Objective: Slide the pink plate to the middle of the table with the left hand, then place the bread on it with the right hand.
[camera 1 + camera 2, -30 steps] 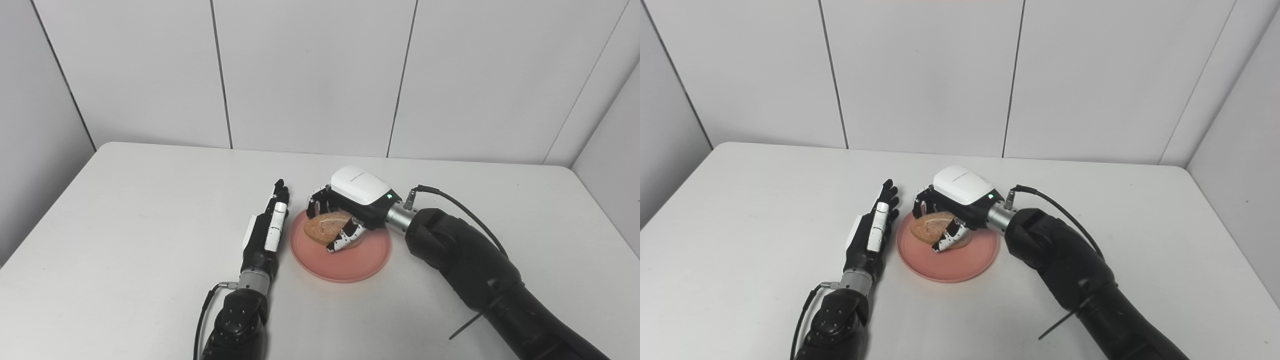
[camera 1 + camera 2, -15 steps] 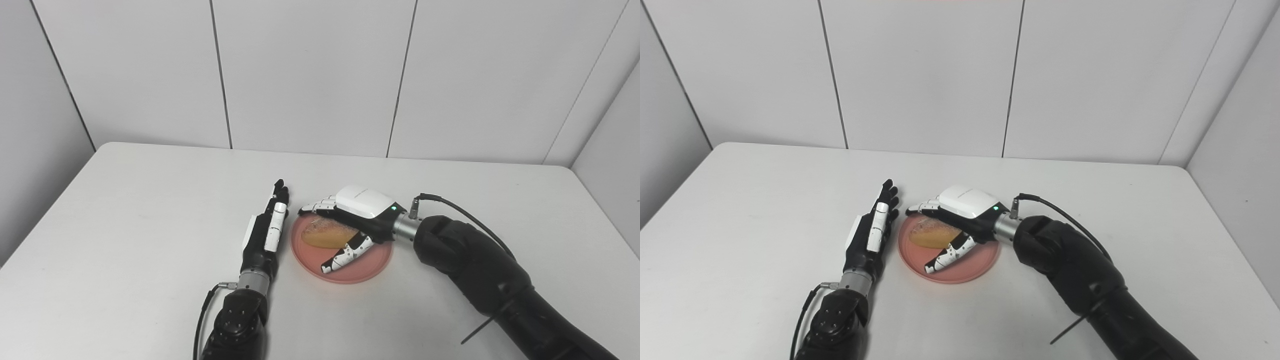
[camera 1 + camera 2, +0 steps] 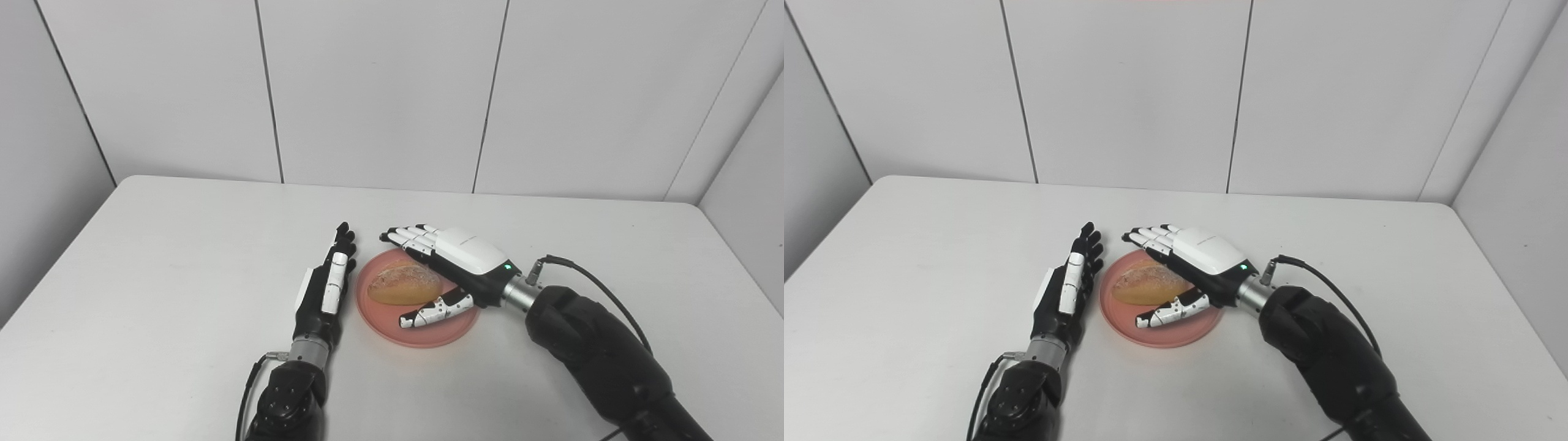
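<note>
Right hand (image 3: 465,269): fingers (image 3: 407,239) spread and straight, holding nothing, reaching over the far rim of the plate (image 3: 450,327); the thumb (image 3: 436,311) lies extended over the plate's near half, apart from the other fingers. The bread (image 3: 404,285) sits on the plate in the gap between fingers and thumb; whether either touches it cannot be told. A green light shows on the back of the hand near the wrist. A cable loops from the wrist over the black right arm (image 3: 600,355), which enters from the lower right.

Left hand (image 3: 323,288): fingers (image 3: 343,236) straight and together, gripping nothing, hand set on edge just beside the plate's left rim; contact with the rim cannot be told. Its arm enters from the bottom edge, a cable curving beside the wrist.

Plate: pink, round, flat on the bench (image 3: 153,275), near the middle. Bread: one oval brown roll, lying left of the plate's centre.

Bench: white, backed by pale panelled walls (image 3: 380,92).
</note>
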Robot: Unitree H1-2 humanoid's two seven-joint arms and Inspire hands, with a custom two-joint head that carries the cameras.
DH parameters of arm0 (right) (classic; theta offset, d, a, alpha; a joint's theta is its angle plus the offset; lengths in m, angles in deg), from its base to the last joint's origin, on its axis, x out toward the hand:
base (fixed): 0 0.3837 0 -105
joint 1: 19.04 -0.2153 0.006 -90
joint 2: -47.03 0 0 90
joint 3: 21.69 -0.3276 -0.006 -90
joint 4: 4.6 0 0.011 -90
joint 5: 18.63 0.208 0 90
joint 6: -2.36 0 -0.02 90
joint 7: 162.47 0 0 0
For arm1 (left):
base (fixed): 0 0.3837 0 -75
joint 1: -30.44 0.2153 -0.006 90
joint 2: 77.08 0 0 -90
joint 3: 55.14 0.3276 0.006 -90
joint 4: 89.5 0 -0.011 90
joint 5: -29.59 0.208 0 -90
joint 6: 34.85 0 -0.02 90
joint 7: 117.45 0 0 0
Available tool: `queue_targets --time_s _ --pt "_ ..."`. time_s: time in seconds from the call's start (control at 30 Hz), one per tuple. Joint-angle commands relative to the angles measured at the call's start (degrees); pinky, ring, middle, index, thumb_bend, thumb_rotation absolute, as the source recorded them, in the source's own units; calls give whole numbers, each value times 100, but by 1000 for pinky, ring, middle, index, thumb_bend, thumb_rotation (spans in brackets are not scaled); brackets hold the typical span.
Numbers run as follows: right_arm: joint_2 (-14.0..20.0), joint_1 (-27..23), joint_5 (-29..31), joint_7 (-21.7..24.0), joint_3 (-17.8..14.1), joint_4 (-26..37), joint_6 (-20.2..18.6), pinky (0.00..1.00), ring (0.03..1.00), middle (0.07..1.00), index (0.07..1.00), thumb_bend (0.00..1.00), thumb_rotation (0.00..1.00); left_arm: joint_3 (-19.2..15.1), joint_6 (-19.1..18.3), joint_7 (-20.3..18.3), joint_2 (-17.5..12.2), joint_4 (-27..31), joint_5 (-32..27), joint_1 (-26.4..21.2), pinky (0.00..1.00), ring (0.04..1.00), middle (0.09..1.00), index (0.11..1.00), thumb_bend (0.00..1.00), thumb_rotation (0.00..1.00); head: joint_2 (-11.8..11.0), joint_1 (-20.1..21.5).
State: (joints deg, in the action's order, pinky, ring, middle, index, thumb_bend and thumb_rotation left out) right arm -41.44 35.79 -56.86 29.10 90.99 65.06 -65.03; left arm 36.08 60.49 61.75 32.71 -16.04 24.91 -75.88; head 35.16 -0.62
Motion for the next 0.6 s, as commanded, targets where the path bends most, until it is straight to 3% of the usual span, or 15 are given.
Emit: queue_targets --time_s 0.0,0.23,0.4,0.57 --pt "-92 -5 301 -261 -310 368 -203 997 976 996 996 657 824 -34 124 -78 6 95 -71 42 1000 1000 1000 1000 721 1000 -5 1" --pt "-361 536 795 -279 -801 701 -740 975 999 1000 1000 728 955 -67 76 -91 -40 229 -113 124 1000 1000 1000 1000 741 1000 22 21" --pt "-492 751 1018 -407 -928 731 -790 894 984 1000 1000 705 962 -89 121 -125 -78 281 -172 176 1000 1000 1000 1000 732 1000 29 41" --pt "-623 963 1316 -409 -1054 808 -805 914 996 1000 1000 664 912 -92 109 -123 -95 321 -185 217 1000 1000 1000 1000 744 1000 40 65"
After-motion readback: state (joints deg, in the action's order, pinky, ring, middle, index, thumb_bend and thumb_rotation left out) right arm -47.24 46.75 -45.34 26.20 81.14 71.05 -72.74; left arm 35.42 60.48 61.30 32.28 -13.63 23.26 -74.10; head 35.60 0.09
